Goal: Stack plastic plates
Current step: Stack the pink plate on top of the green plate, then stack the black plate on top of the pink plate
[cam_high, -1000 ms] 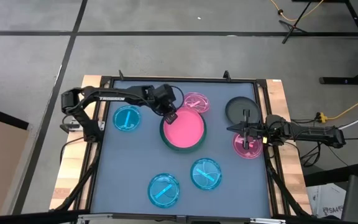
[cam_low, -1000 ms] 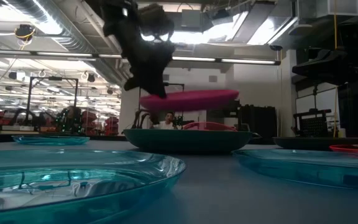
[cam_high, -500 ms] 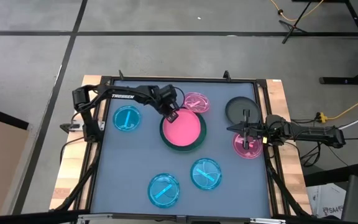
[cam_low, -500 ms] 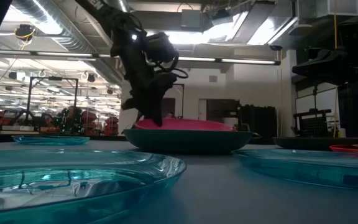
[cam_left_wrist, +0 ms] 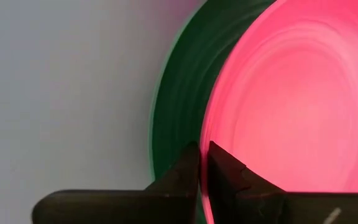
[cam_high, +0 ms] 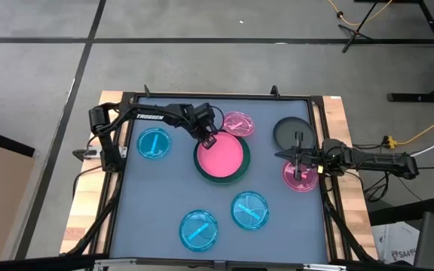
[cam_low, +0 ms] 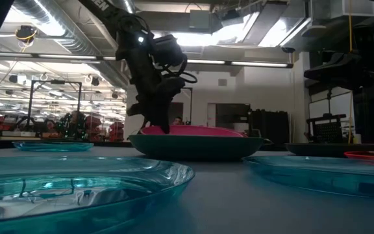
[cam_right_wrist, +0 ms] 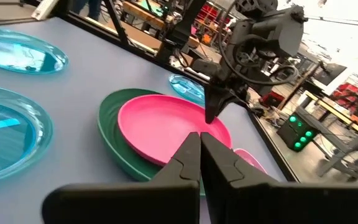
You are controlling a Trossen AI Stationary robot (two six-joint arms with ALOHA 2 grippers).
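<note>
The opaque pink plate [cam_high: 221, 156] lies inside the largest dark green plate [cam_high: 199, 167] at mid-table. My left gripper [cam_high: 208, 140] stands over the pink plate's far-left rim, shut on it; it shows in the low view as my left gripper [cam_low: 158, 125] pointing down. My right gripper [cam_high: 298, 159] hangs shut at the table's right side, above a translucent pink plate [cam_high: 301, 179] and beside the dark grey plate [cam_high: 291, 131]. Another translucent pink plate [cam_high: 238, 123] and three translucent cyan plates [cam_high: 154, 143] [cam_high: 199, 229] [cam_high: 249, 210] lie flat on the table. My left gripper pinches the opaque pink plate's rim [cam_left_wrist: 206, 144] on its far-left side between the two fingers. The fingers [cam_low: 161, 117] come from above, pointing down. The plate sits level, resting inside the dark green plate [cam_low: 197, 147].
The blue-grey mat has a dark raised frame [cam_high: 126, 98] around it. Cyan plates fill the near part and the left side. Bare mat lies at the near left corner [cam_high: 145, 211] and between the stack and the right-hand plates.
My left gripper has gone down, carrying the opaque pink plate from a little above the dark green plate into it. The plate now rests level inside the green one. In the last half second little has moved.
</note>
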